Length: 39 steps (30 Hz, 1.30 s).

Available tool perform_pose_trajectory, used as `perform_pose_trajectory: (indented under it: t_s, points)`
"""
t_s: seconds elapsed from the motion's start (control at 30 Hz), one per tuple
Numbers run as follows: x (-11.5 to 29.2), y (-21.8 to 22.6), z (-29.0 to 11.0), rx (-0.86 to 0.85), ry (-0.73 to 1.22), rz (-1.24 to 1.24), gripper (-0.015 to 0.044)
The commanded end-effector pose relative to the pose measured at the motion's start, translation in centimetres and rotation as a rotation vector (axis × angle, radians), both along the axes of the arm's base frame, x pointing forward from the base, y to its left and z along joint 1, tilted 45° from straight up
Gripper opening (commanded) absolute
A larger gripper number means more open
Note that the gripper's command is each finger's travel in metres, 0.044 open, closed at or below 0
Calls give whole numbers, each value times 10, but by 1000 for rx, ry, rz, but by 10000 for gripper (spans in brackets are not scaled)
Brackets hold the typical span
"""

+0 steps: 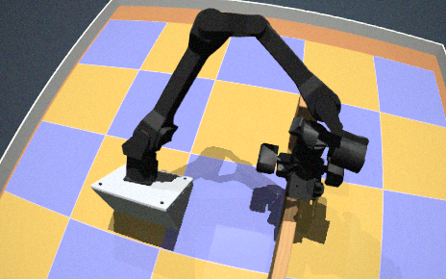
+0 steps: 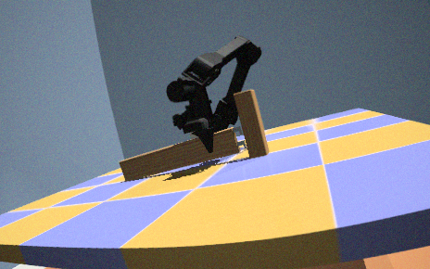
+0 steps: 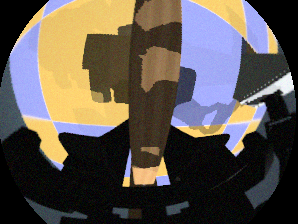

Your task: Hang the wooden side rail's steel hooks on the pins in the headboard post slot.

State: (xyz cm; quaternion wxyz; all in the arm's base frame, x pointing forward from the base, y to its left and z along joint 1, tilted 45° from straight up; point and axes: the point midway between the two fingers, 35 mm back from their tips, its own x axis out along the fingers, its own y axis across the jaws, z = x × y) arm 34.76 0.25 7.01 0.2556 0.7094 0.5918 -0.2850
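Note:
The wooden side rail [image 1: 284, 238] [image 2: 162, 158] [image 3: 156, 76] lies slanted. Its far end rests on the table and its other end is lifted against the headboard post [image 2: 251, 121], which stands upright on the checkered table. My gripper [image 1: 303, 189] [image 2: 208, 143] [image 3: 145, 119] is shut on the rail from above, close to the post end. In the top view my arm hides most of the post. The steel hooks and the pins in the slot are too small and hidden to make out, so I cannot tell whether the hooks sit on the pins.
The arm's white base block [image 1: 144, 194] stands left of the rail. The table has a grey and orange border [image 1: 38, 96] and a curved front edge [image 2: 232, 241].

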Motion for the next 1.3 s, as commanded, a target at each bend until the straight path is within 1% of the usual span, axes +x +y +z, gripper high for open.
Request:
perform_pose_trajectory:
  t_s: [0.0,1.27]
  points:
    - [1,-3,5,-4,-4,-13,0]
    - [2,0,8,-4,-4,-13,0]
